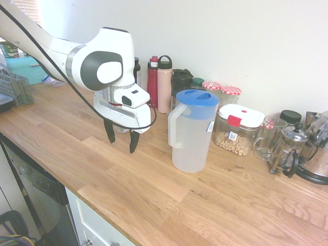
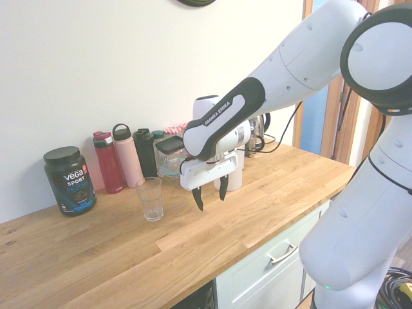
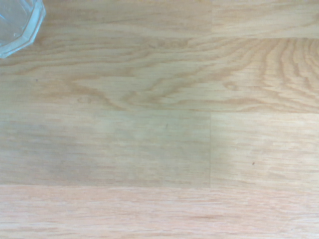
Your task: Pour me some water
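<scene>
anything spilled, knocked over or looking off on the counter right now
Nothing stands out. The pitcher stands upright with its blue lid on, the empty drinking glass is upright, and the wooden countertop shows no spill. The bottles and jars along the wall stand in a row. The gripper hangs open above bare wood, holding nothing.

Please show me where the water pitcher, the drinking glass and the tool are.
Water pitcher [image 1: 190,138], first exterior view: its translucent body.
Drinking glass [image 2: 150,199], second exterior view: its side wall.
Tool [image 1: 122,137], first exterior view: between its fingertips.
</scene>
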